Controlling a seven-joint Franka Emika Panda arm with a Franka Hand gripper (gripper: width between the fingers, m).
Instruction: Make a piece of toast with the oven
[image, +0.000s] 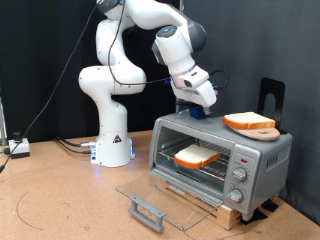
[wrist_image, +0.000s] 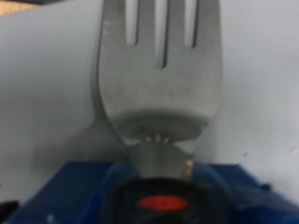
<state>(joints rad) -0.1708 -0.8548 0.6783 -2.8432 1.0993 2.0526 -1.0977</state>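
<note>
Steel spatula (wrist_image: 161, 70) fills wrist view; jaws mostly open. Gripper (image: 196, 110) above oven (image: 220, 160), door (image: 160, 196) down, toast (image: 198, 156) inside.

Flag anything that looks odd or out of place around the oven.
A second toast sits on a round board on top of the oven, while another slice lies on the rack inside with the glass door hanging open. The pincer is over the oven's top; the wrist view shows a slotted spatula.

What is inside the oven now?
Inside the oven, one piece of toast lies on the wire rack; the door is open. The back of the cavity is too dark to see.
</note>
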